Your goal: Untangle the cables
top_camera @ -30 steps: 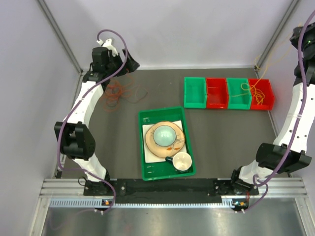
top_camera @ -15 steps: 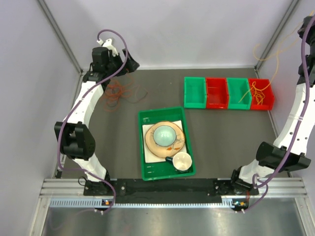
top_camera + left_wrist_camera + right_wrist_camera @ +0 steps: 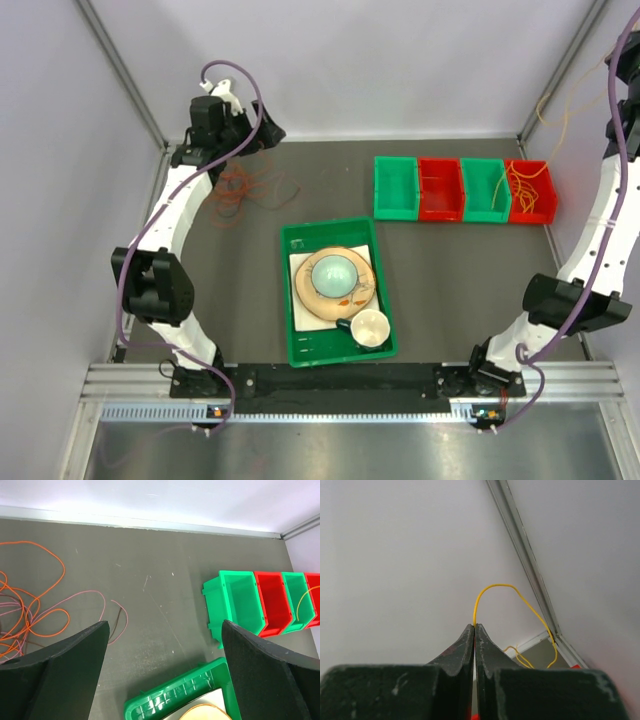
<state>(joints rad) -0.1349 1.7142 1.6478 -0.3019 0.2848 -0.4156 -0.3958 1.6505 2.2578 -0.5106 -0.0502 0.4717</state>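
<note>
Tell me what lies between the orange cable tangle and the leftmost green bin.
Only bare table separates cable tangle from green bin, seen in the top view.

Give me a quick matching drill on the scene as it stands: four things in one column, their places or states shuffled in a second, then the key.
Things
1. yellow cable
2. orange cables
3. white cup
4. left fingers

Places or states
A. inside the green tray
B. spread wide apart, nothing between them
C. pinched between the shut right fingers, lifted off the table
D. lying loose on the table, far-left corner

Pairs: 1-C, 2-D, 3-A, 4-B
</note>
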